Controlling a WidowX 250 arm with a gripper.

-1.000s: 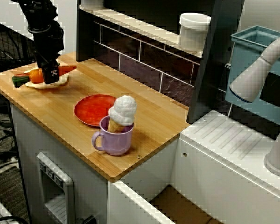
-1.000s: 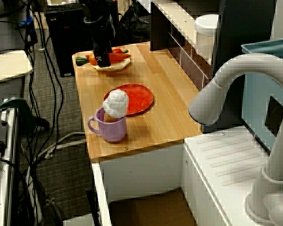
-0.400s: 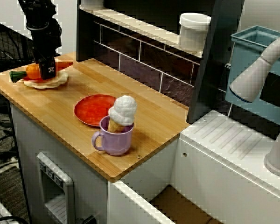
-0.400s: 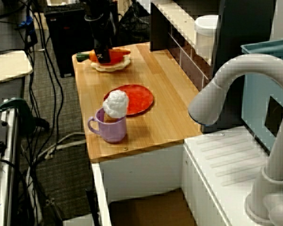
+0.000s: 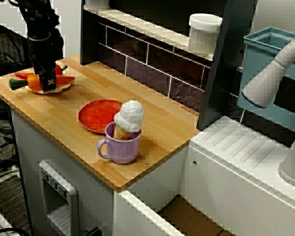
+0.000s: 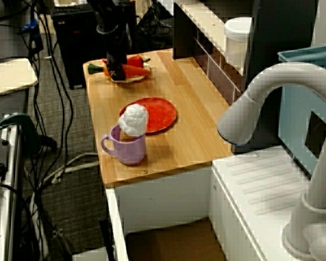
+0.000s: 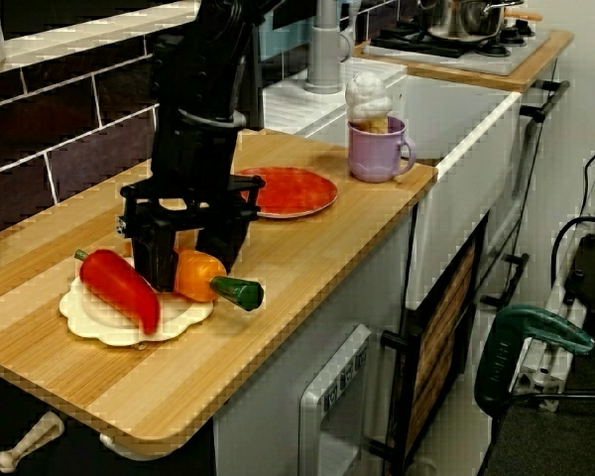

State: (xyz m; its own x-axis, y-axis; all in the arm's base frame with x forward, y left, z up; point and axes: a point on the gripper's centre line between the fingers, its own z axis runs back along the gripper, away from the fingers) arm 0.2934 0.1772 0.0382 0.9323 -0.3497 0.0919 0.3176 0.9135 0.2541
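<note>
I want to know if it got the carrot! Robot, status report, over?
Gripper down at cream plate, straddling carrot; grip unclear. Red pepper close beside it on the same plate. Over.

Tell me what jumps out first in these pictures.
The black tool stands over a carrot, fingers either side of it, on a cream plate at the counter end, beside a red pepper. Farther along, an ice cream cone sticks out of a purple mug next to a red plate.
</note>
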